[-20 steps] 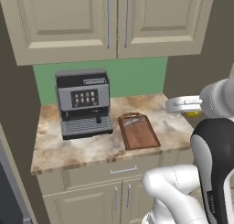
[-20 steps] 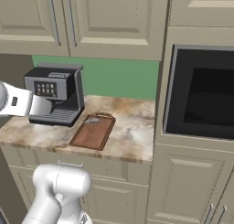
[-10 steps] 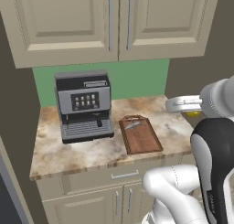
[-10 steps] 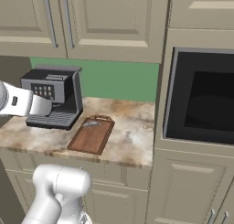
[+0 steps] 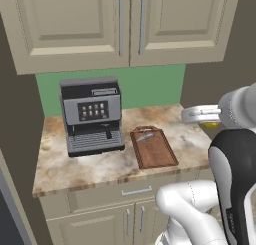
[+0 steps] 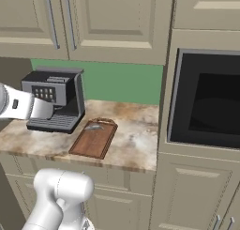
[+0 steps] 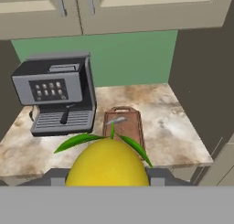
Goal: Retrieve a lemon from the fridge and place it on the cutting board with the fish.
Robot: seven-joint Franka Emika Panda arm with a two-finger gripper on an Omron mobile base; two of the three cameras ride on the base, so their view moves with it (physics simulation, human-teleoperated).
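- Cabinets (image 5: pixel 125 26) hang above and ahead of your claw, with a green backsplash (image 5: pixel 150 86) below them; neither matters for the coming move.
- Countertop (image 5: pixel 90 166), marbled beige, spreads below and ahead of the claw. It carries everything you need to reach.
- Coffee machine (image 7: pixel 57 93) stands ahead and to the left of the claw in the hand view, just beside the board. You should judge it the one obstacle to stay wide of.
- Cutting board (image 7: pixel 123 127) is your target: it lies ahead of and below the claw, almost dead centre past the fruit in the hand view. Its long axis runs away from you, handle end towards the backsplash. From the left base view it sits lower and to the left of the claw, well apart from it.
- Fish (image 7: pixel 118 120), small and silvery, rests on the far end of the board near the handle. The near end looks bare, so that is probably where you should set down.
- Gripper (image 5: pixel 206 120) hovers in front of the counter. Its jaws are partly closed around the lemon (image 7: pixel 107 164), which you see seated between the two fingertips with green leaves fanning out on top; a sliver of yellow also peeks beneath the hand in the left base view.
- Judging from this, you have the carry step in hand: move forward and down, then release.
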